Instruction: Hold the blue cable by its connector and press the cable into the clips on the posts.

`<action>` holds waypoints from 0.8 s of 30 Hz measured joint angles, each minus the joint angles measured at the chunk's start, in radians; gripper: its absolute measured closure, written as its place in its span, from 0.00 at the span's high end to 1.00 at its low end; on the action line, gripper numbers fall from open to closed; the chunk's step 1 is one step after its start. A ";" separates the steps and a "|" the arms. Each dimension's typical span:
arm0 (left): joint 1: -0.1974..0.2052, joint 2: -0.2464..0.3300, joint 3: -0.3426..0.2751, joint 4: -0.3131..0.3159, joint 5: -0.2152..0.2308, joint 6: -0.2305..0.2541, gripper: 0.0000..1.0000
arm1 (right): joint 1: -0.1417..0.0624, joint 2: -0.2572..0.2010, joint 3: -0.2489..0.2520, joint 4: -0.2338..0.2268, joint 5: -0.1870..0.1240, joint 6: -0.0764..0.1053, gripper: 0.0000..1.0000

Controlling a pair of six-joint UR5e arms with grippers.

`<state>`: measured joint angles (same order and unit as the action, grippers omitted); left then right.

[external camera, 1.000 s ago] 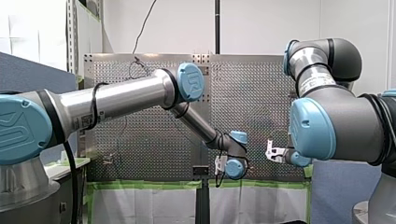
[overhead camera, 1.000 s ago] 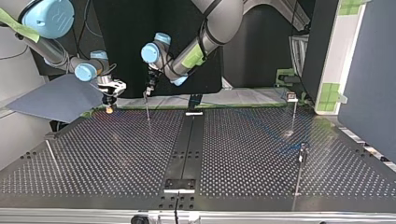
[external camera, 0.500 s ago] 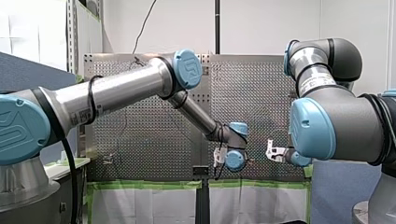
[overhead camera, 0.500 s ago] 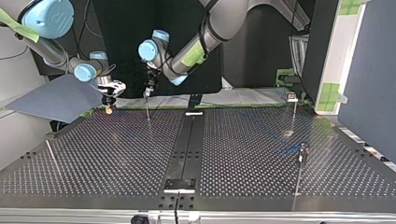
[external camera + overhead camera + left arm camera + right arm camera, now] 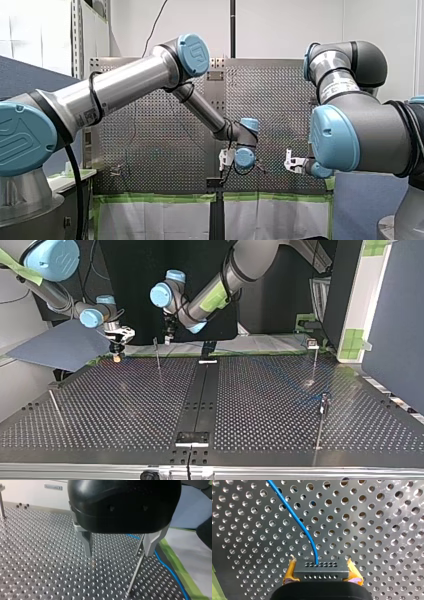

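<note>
In the right wrist view my right gripper (image 5: 321,580) is shut on a dark connector block (image 5: 321,571), its yellow pads (image 5: 290,573) pressed on both ends. The blue cable (image 5: 297,517) leaves the block and curves away over the perforated table. In the top view this gripper (image 5: 116,351) hangs low over the table's far edge, at the view's left. My left gripper (image 5: 169,336) hovers just right of a thin post (image 5: 157,352). Its metal fingers (image 5: 88,542) stand open with nothing between them (image 5: 118,552). A post (image 5: 136,572) rises ahead of one finger, and blue cable (image 5: 170,575) lies beyond it.
Two more thin posts (image 5: 315,357) (image 5: 323,415) stand at the top view's right. A black strip (image 5: 200,390) runs down the table's middle. Green tape (image 5: 182,575) lines the table's edge. A grey board (image 5: 60,345) leans at the far left.
My left gripper has come off the top of the post and shifted toward the top view's right, with its arm lifting. My right gripper has stayed in place with the connector.
</note>
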<state>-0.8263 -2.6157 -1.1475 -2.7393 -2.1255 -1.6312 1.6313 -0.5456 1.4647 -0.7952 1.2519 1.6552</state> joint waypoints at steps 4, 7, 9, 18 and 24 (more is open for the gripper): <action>-0.001 0.032 -0.032 -0.032 -0.009 -0.001 1.00 | 0.000 0.000 -0.001 0.000 0.000 0.002 0.00; -0.005 0.057 -0.057 -0.057 -0.018 -0.002 1.00 | 0.001 0.000 -0.002 0.001 -0.002 0.004 0.00; -0.007 0.077 -0.077 -0.077 -0.020 -0.003 1.00 | 0.001 0.000 -0.004 0.002 -0.004 0.004 0.00; -0.005 0.173 -0.173 -0.172 -0.012 -0.017 1.00 | 0.003 0.000 -0.004 0.008 -0.006 0.004 0.00; -0.008 0.227 -0.226 -0.218 0.006 -0.049 1.00 | 0.004 0.000 -0.004 0.013 -0.006 0.002 0.00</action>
<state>-0.8344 -2.3890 -1.3740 -2.9572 -2.1190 -1.6802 1.6356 -0.5457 1.4607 -0.7819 1.2458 1.6577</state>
